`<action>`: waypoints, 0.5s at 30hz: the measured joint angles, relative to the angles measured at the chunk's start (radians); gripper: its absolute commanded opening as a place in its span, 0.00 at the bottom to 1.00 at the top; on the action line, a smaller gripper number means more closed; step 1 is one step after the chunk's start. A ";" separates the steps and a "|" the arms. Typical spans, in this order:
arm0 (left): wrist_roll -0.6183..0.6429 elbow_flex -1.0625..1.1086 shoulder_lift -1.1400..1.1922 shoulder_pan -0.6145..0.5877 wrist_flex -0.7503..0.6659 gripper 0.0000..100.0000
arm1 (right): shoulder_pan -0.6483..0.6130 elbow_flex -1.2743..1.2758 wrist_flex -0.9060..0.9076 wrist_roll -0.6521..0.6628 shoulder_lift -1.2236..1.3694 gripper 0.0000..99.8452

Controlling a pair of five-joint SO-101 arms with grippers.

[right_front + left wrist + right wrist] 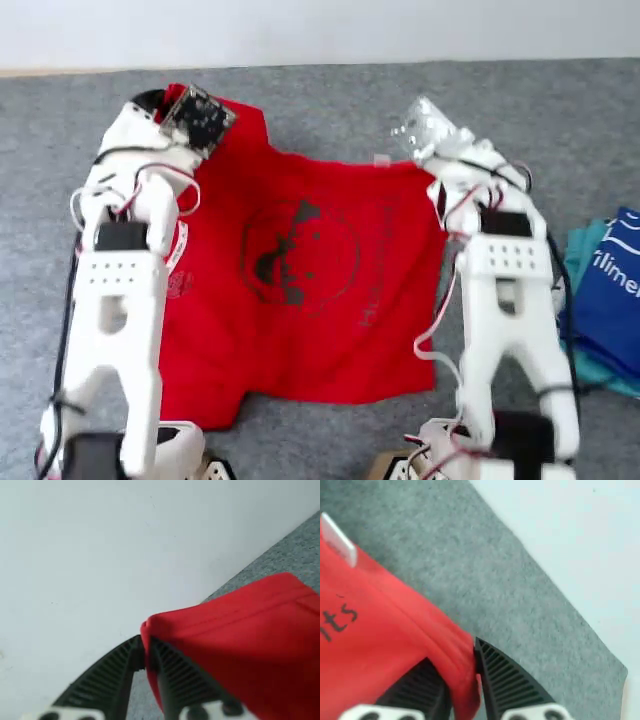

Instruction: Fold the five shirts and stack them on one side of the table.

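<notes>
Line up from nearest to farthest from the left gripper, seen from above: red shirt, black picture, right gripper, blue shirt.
1. Red shirt: its far corner is pinched in the left gripper.
2. Black picture: middle of the shirt.
3. Right gripper: the shirt's other far corner.
4. Blue shirt: piled at the right edge.

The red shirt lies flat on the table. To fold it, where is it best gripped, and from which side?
Probably the red shirt is best gripped at the two corners of its far edge, one per gripper, reaching over it from the near side. Flat cloth offers only its edges to pinch. The left gripper and right gripper are shut there now.
</notes>
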 measured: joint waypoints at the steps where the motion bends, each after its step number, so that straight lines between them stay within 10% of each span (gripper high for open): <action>1: 0.000 -0.041 0.043 -0.003 0.000 0.00 | 0.000 -0.040 0.000 0.000 0.043 0.01; 15: 0.000 -0.529 0.535 -0.025 0.000 0.00 | 0.000 -0.531 0.000 0.000 0.571 0.01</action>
